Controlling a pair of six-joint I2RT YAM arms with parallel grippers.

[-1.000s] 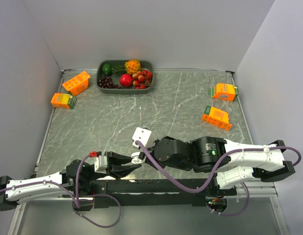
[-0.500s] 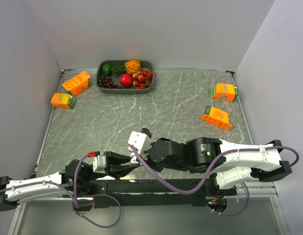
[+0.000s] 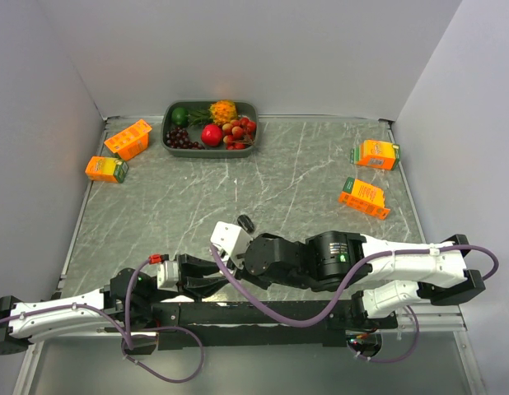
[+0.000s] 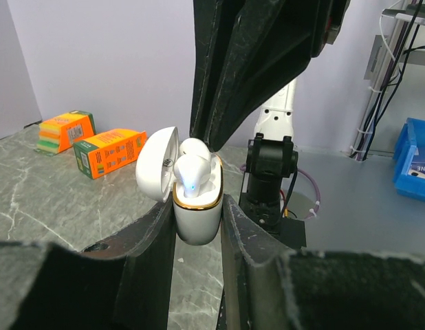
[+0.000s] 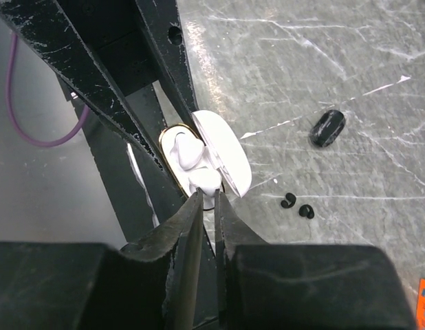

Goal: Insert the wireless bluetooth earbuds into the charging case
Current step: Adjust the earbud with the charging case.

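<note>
At the near edge of the marble-patterned table (image 3: 304, 164), seen from overhead, the right arm's bulk covers both sets of fingertips and the charging case, so the case cannot be made out from above. Item, charging case (image 4: 197, 210): white with a gold rim, upright, its lid (image 4: 156, 172) swung open to the left; its lower sides are hidden between the fingers that hold it. Item, white earbuds (image 4: 192, 175): two, seated in the case's wells, the front one showing a faint blue glow, the rear one partly masked by the black fingers above it. Item, black earbuds (image 5: 288, 201): two tiny buds lying close together on the table, near the case but apart from it; too small for detail. Item, black oblong object (image 5: 327, 128): on the table beyond them, unidentified. Left gripper (image 4: 197, 220): jaws clamped on the case's two sides. Right gripper (image 5: 207, 199): jaws drawn near together with a thin slit between them, tips at the nearer white bud; whether they pinch it cannot be told. Orange cartons (image 4: 109, 152): two in the left wrist view, four overhead; the printing is too small to read. Blue bin (image 4: 413, 161): cut off by the right edge, with a white label whose lettering is incomplete. Fruit tray (image 3: 165, 136): at the far edge.
</note>
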